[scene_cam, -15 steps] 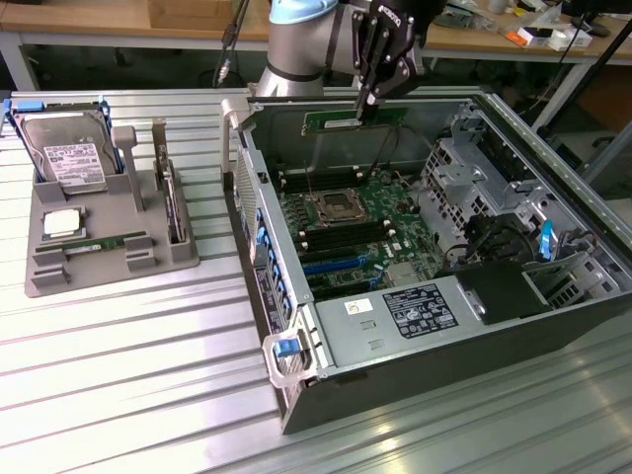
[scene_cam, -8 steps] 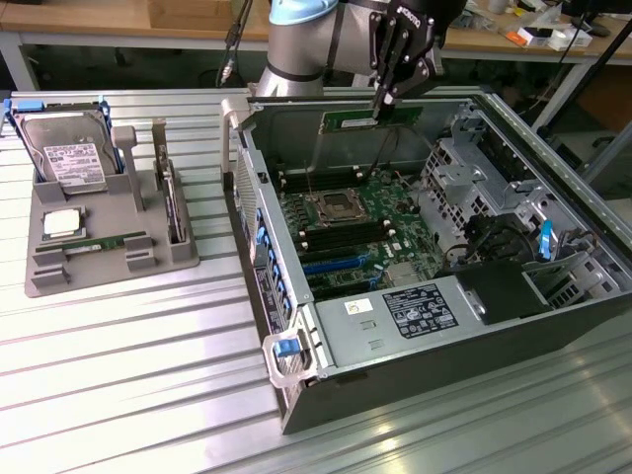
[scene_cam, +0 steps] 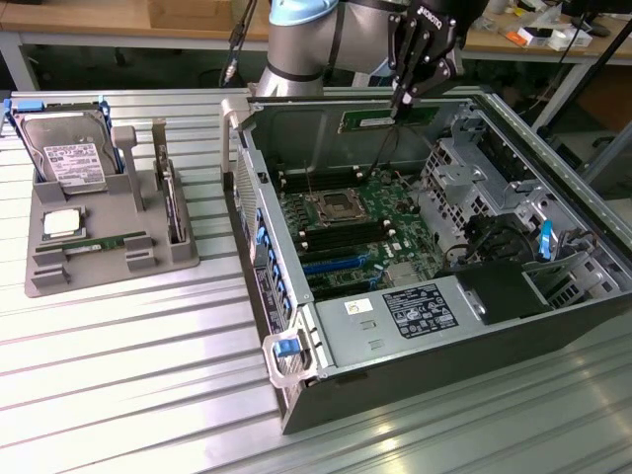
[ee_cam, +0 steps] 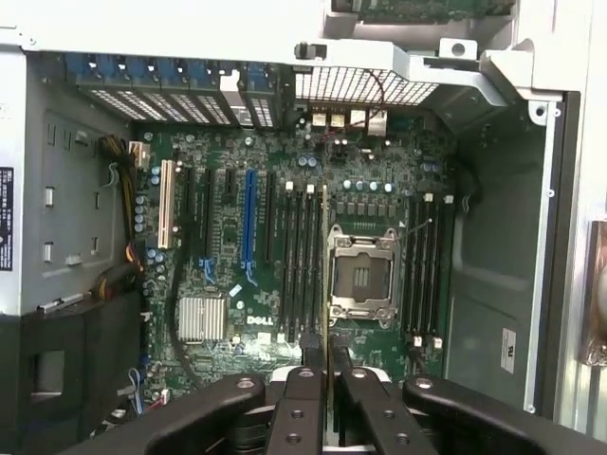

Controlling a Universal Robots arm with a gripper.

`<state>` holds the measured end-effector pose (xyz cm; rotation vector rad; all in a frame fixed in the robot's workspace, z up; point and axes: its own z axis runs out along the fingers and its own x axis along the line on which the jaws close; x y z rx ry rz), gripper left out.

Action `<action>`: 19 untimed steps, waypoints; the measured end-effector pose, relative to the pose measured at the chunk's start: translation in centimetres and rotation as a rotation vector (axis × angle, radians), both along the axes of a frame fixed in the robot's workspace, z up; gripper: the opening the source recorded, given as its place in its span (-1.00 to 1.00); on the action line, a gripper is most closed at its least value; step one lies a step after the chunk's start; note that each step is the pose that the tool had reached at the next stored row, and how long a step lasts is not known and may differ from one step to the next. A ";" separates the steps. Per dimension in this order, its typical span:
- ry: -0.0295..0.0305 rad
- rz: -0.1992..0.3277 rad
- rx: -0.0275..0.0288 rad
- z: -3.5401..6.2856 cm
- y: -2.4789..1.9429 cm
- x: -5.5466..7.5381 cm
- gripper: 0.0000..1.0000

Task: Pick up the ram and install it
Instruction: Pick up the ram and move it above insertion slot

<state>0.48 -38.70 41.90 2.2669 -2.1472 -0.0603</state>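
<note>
one green stick, the ram [scene_cam: 380, 119], sits pinched by its upper edge in the gripper [scene_cam: 404, 100], whose fingers are drawn narrow on it, above the open computer case [scene_cam: 296, 326]. to my eye it wants holding level and square to the black memory slots [ee_cam: 303, 265] beside the processor socket [ee_cam: 361, 275]. the drive cage [scene_cam: 464, 168] and loose cables [scene_cam: 494, 237] crowd the exterior view's right. the parts tray [scene_cam: 44, 281] with the hard drive [scene_cam: 69, 158] stands well apart.

Long green ram [scene_cam: 365, 121] held level above the open case [scene_cam: 415, 387].
</note>
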 end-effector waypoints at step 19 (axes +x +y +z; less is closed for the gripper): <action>0.0000 0.000 0.0001 0.00 0.00 4.9 -0.73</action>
